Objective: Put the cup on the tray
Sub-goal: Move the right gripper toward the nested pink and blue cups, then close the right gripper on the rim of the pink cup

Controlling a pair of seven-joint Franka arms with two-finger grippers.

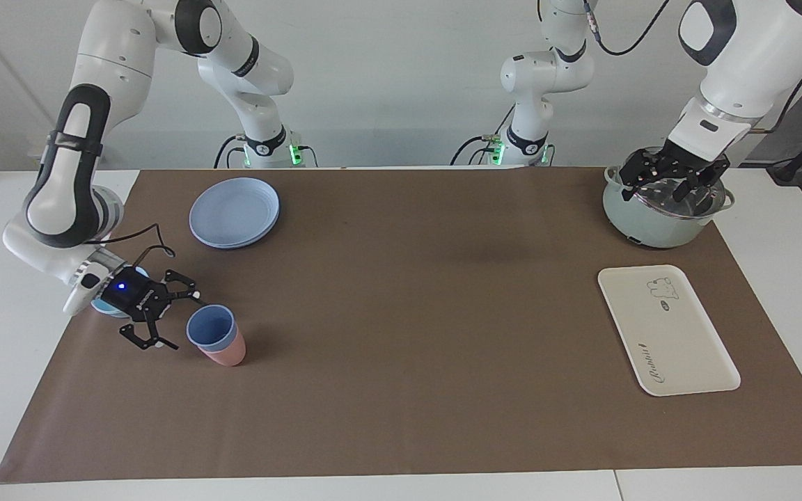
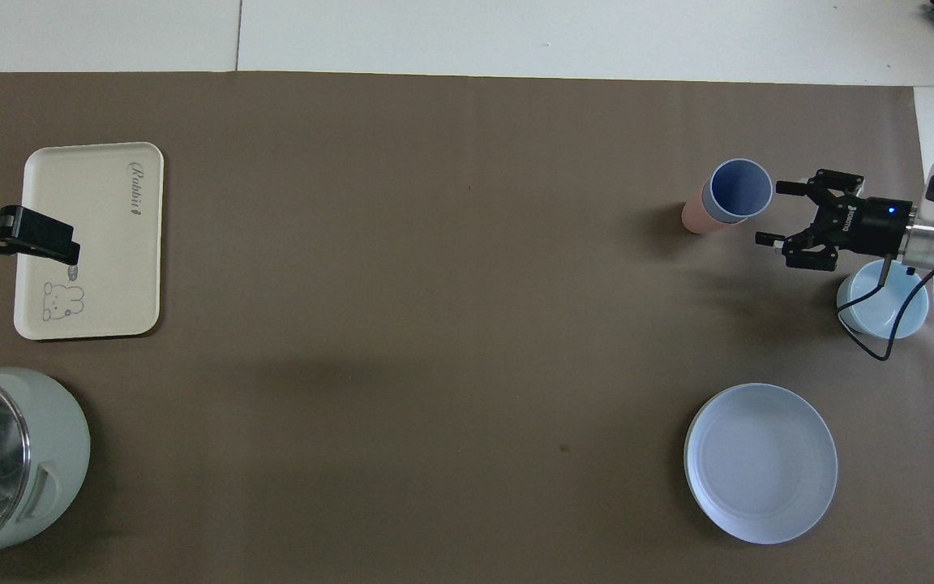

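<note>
The periwinkle-blue cup (image 1: 209, 327) stands nested inside a pink cup (image 1: 228, 356) on the brown mat, toward the right arm's end of the table; it also shows in the overhead view (image 2: 739, 191). My right gripper (image 1: 182, 321) is open and low beside the cup, its fingers pointing at it without touching; it also shows in the overhead view (image 2: 773, 212). The cream-white tray (image 1: 665, 334) with the bear drawing lies bare toward the left arm's end, and shows in the overhead view (image 2: 94, 243). My left gripper (image 1: 669, 182) is open and waits raised over the tray.
A pale green pot (image 1: 658, 226) stands nearer to the robots than the tray. A round blue plate (image 1: 234, 212) lies nearer to the robots than the cups. A low light-blue bowl (image 2: 880, 304) sits under the right wrist by the mat's edge.
</note>
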